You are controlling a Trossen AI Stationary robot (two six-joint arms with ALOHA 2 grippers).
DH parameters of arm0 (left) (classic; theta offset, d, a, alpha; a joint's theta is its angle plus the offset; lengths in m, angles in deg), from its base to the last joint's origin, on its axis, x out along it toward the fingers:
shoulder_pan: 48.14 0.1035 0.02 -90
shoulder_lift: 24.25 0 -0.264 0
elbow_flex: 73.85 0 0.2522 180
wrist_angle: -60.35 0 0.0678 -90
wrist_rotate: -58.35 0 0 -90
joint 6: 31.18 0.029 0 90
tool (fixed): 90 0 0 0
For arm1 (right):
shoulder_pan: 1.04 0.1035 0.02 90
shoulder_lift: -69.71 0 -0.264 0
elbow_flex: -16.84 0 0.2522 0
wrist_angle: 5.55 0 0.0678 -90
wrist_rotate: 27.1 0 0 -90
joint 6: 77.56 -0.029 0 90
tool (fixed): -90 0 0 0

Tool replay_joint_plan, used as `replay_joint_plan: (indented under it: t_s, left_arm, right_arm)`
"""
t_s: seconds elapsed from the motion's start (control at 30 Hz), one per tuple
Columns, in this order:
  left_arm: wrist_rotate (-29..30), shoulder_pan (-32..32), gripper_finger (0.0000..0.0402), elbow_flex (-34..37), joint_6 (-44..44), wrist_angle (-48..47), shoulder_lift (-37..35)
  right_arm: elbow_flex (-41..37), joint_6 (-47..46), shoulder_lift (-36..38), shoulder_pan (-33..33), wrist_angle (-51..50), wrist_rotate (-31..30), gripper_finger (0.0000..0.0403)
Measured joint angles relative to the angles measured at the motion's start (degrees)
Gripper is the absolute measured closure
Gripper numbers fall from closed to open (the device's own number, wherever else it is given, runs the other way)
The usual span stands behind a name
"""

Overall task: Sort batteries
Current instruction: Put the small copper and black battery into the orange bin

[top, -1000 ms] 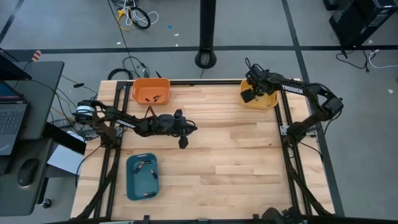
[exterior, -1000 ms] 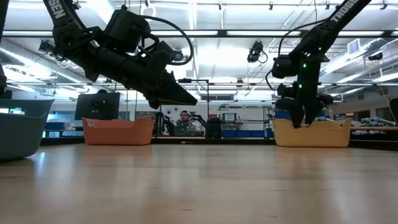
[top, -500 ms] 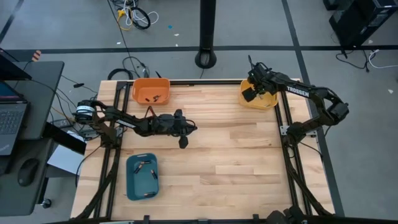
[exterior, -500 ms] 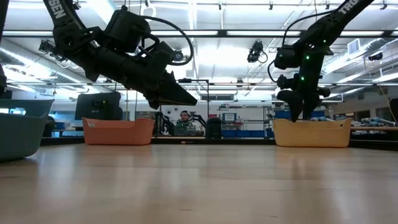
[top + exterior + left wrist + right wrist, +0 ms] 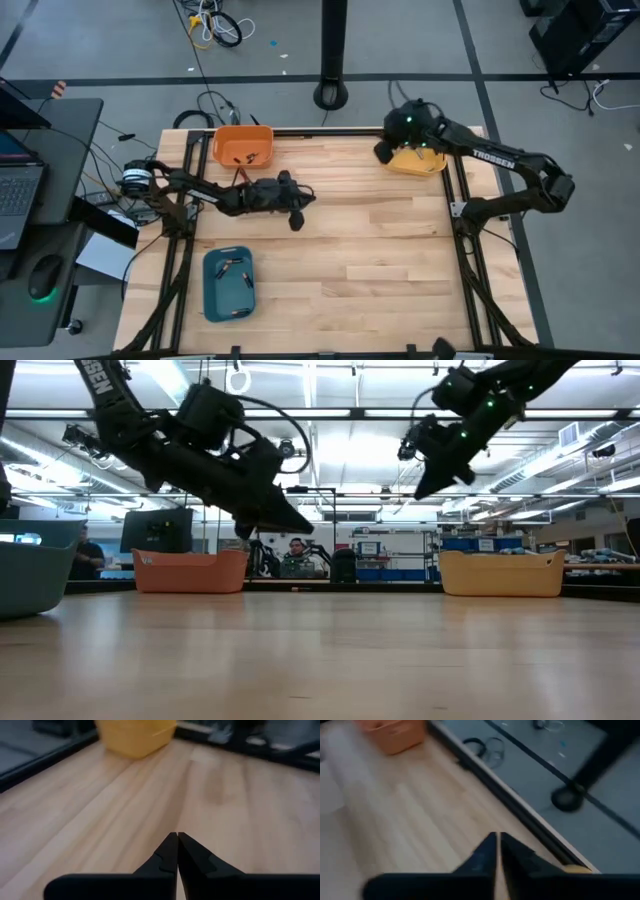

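Observation:
Small dark batteries (image 5: pixel 245 157) lie in the orange tray (image 5: pixel 241 133) at the far left, and several more batteries (image 5: pixel 233 268) lie in the blue tray (image 5: pixel 212 290) at the near left. My right gripper (image 5: pixel 382 152) hangs high above the table, just left of the yellow tray (image 5: pixel 428 164). Its fingers (image 5: pixel 496 840) are shut, and nothing shows between them. My left gripper (image 5: pixel 296 222) hovers shut over the bare wood left of the table's middle, its fingertips (image 5: pixel 177 840) closed on nothing.
The three trays stand near the table's edges: orange (image 5: pixel 190 572) and yellow (image 5: pixel 500 573) at the far side, blue (image 5: pixel 35 570) at the near left. Bare wood (image 5: pixel 380 250) spans the middle and right. A black frame rail (image 5: pixel 455 200) runs along the right edge.
My right gripper has come up out of the yellow tray and swung toward the table's left. It has tipped from pointing down to slanting down-left, well above the tray's rim.

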Motion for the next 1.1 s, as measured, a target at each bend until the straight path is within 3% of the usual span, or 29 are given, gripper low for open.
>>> replay_joint_plan:
  t_s: [0.07, 0.17, 0.3, 0.47, 0.77, 1.1]
  left_arm:
    - [-1.7, 2.5, 0.0392, -2.0, -1.4, -5.3, 0.0]
    - [-2.7, 6.1, 0.0395, -7.8, 0.1, -19.0, 0.0]
    - [2.9, 10.1, 0.0396, -16.5, 6.0, -35.1, 0.3]
    - [6.9, 16.6, 0.0398, -24.3, 8.9, -45.3, 3.3]
    - [6.0, 24.0, 0.0399, -33.9, 8.8, -47.2, 16.5]
    - [6.2, 26.9, 0.0398, -44.0, 5.9, -52.5, 24.7]
  right_arm:
    - [0.0, 1.8, -0.8, 3.0, 1.1, -1.3, 0.0391]
    - [0.0, 2.1, -1.1, 7.0, 2.6, -4.7, 0.0382]
    - [0.0, 1.8, 0.1, 11.6, 1.5, -11.4, 0.0385]
    - [0.0, 1.2, 1.1, 16.5, 1.0, -17.5, 0.0393]
    - [-5.3, -0.1, 2.0, 24.8, 9.6, -17.8, 0.0396]
    - [-10.1, -2.9, 2.2, 29.5, 12.4, -23.2, 0.0393]
